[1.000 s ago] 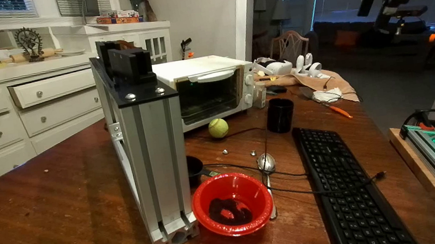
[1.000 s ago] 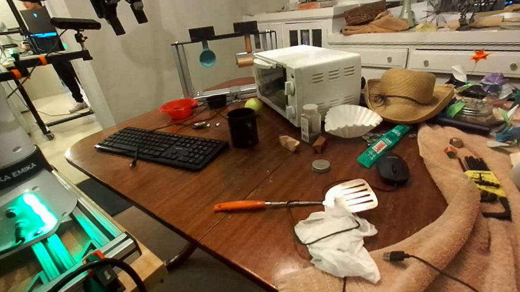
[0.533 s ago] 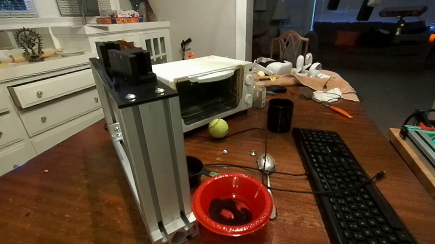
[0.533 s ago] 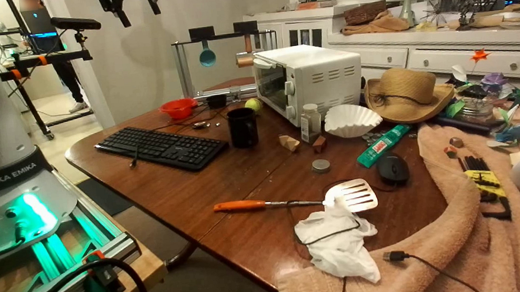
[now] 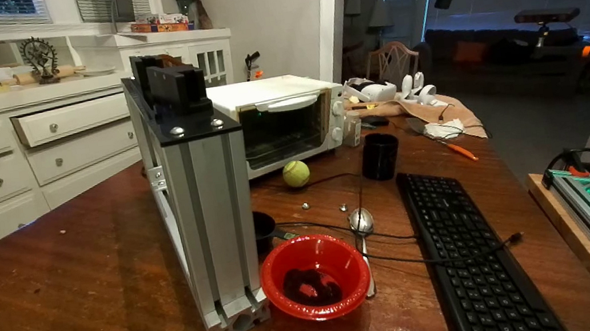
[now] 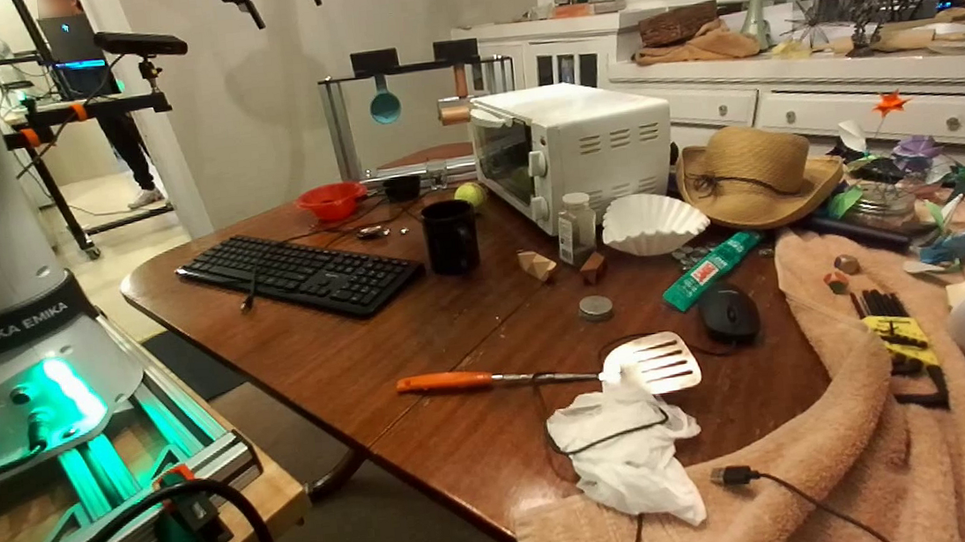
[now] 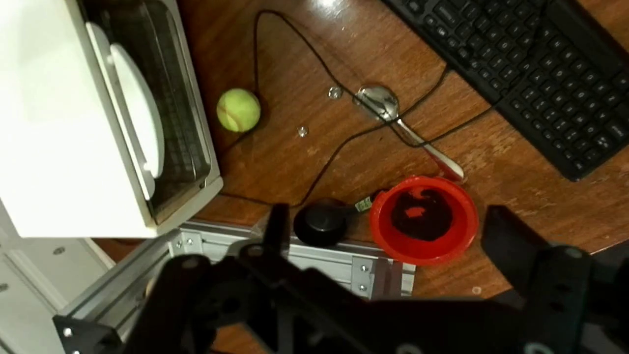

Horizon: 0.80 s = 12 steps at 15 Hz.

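The jaws stand spread wide and released, the black gripper [image 7: 388, 211] hanging high over the wooden table [image 5: 70, 289] in both exterior views. In the wrist view the red bowl [image 7: 464, 223] shows between the fingers [image 7: 511, 246]; it sits upright on the table well below them, dark matter [image 7: 426, 227] in its bottom. Just beside it is a black cup [image 7: 322, 221], its handle's end close to the bowl's rim, and the aluminium frame [image 5: 215, 217] stands near on that side. A spoon [image 7: 385, 98] lies with its handle end at the bowl, a black cable [image 7: 255, 59] crossing over it. Farther off, two small shiny pieces [image 7: 302, 131] and a tennis ball [image 7: 239, 110] lie in front of the white toaster oven [image 7: 49, 123]. On the spoon's other side lies a black keyboard [image 7: 540, 83], with a black mug [image 5: 380, 156] near its end. In an exterior view a straw hat [image 6: 751, 161] rests near the oven, and an orange-handled spatula [image 6: 467, 381] lies against a crumpled white cloth [image 6: 625, 461]
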Available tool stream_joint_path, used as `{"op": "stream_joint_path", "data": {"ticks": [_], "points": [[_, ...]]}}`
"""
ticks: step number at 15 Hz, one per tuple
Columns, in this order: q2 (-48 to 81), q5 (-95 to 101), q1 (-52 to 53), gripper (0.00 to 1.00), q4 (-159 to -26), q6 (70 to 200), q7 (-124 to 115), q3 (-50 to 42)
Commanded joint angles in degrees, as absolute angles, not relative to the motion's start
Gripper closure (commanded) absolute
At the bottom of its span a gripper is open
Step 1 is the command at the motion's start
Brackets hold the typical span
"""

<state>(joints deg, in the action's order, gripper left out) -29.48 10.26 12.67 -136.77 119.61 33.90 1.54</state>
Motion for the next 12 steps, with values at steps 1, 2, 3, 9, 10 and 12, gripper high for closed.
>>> {"op": "stream_joint_path", "data": {"ticks": [1, 2, 3, 9, 10, 12], "points": [[-22.2, 10.1, 14.2, 0.0, -130.1, 122.6, 38.0, 2.0], [-20.6, 10.0, 14.2, 0.0, -128.5, 123.3, 38.4, 2.4], [-18.9, 9.8, 14.3, 0.0, -126.8, 124.3, 38.3, 2.8], [-15.5, 9.7, 13.3, 0.0, -123.0, 125.5, 37.3, 4.9], [-14.8, 9.7, 13.2, 0.0, -122.4, 125.5, 37.3, 5.0], [-14.4, 9.7, 13.2, 0.0, -122.0, 125.5, 37.3, 5.0]]}}
